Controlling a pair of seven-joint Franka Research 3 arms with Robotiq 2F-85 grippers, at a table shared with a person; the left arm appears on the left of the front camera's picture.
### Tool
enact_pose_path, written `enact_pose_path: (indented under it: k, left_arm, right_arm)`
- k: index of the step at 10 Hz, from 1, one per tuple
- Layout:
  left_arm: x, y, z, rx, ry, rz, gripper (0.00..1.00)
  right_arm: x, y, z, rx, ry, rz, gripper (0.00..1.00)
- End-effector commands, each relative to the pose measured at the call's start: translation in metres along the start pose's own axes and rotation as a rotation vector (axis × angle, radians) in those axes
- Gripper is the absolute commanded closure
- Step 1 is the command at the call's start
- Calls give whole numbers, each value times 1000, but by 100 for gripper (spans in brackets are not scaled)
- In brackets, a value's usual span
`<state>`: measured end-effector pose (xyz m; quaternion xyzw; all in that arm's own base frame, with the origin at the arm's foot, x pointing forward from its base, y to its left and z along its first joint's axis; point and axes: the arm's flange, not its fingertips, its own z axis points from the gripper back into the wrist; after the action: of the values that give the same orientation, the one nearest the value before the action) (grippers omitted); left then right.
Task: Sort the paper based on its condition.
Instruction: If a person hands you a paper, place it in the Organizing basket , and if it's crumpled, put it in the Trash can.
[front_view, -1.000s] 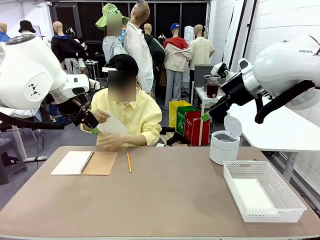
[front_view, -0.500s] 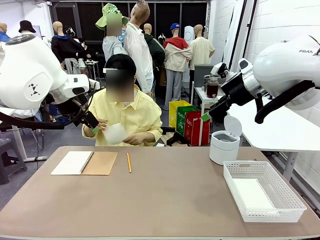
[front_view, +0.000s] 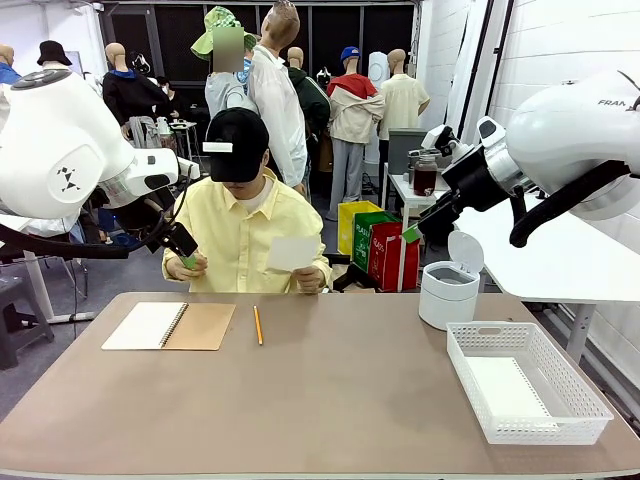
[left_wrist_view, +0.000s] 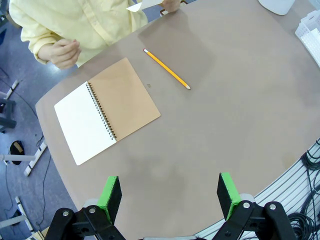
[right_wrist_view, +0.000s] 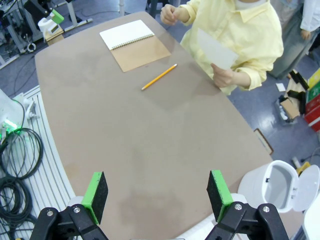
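Left gripper (left_wrist_view: 170, 196) jaws apart, high over notebook (front_view: 168, 325). Person's hand (front_view: 309, 279) holds paper (front_view: 291, 253) up, right of notebook. Right gripper (right_wrist_view: 157, 196) jaws apart. Step: awaiting handover. Next: judge sheet, take, place in basket (front_view: 580, 403) or bin (front_view: 446, 296).

text: "FRA" | on: right arm (front_view: 590, 130) | rest: unreadable
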<state>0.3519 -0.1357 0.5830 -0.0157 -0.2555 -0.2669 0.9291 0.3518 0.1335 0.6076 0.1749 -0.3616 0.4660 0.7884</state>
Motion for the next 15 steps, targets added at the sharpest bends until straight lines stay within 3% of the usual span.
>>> enact_pose_path:
  k: [1,15]
  left_arm:
    - [0,1,0,-2,-6,0,0]
    - [0,1,0,-2,-6,0,0]
  right_arm:
    - [-1,0,-1,5,7,8,0]
    - [-1,0,-1,5,7,8,0]
